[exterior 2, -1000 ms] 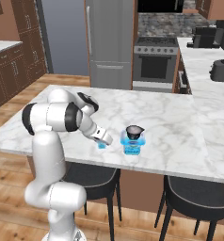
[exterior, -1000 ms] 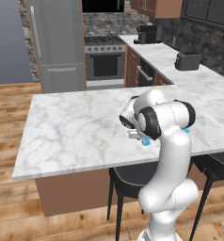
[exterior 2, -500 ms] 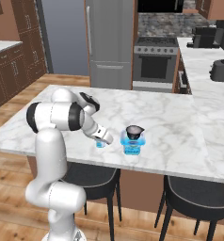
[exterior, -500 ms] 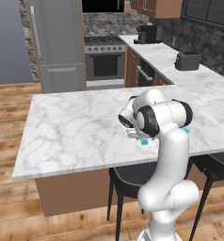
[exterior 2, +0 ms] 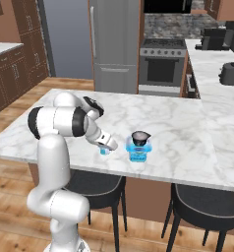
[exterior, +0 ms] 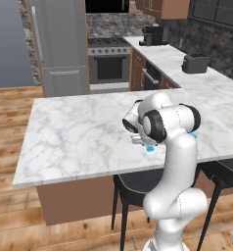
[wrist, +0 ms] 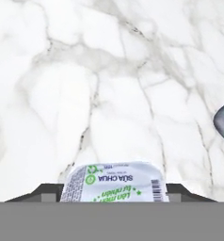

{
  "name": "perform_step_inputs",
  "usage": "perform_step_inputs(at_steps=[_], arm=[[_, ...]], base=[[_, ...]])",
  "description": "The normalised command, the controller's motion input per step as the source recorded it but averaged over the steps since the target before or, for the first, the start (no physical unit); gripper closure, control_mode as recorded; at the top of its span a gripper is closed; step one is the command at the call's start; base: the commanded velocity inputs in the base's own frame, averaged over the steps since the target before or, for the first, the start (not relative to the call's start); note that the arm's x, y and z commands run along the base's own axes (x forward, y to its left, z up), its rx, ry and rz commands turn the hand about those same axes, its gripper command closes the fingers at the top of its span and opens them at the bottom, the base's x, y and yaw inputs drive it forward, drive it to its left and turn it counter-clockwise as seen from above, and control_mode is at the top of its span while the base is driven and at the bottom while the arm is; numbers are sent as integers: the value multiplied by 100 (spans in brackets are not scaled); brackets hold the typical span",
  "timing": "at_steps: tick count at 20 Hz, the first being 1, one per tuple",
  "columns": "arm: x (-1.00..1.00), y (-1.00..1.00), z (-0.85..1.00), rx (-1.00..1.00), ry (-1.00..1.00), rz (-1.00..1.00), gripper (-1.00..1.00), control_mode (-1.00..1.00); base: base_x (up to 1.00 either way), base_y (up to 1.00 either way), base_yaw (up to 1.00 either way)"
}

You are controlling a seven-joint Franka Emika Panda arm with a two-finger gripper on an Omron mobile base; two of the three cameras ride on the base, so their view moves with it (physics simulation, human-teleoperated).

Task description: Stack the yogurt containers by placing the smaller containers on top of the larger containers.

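The small light-blue cup (wrist: 115, 181) sits on the marble desk (wrist: 109, 84) directly between the fingers (wrist: 115, 190), one dark tip on each side, apparently so it can be lifted; they stand partly open, and a firm grip cannot be told. Farther along, the dark cup (exterior 2: 140, 137) rests on the larger blue tub (exterior 2: 138, 152)
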Motion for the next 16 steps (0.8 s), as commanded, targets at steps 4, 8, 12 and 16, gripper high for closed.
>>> perform_step_inputs(at_steps=[4,8,12,16], arm=[[0,0,-3,0,2,0,100,-100],[0,0,-1,0,0,-1,100,-100],[-2,-4,32,0,-13,-2,100,-100],[-2,-6,64,0,-24,0,100,-100]], base=[[0,0,0],[0,0,0],[0,0,0],[0,0,0]])
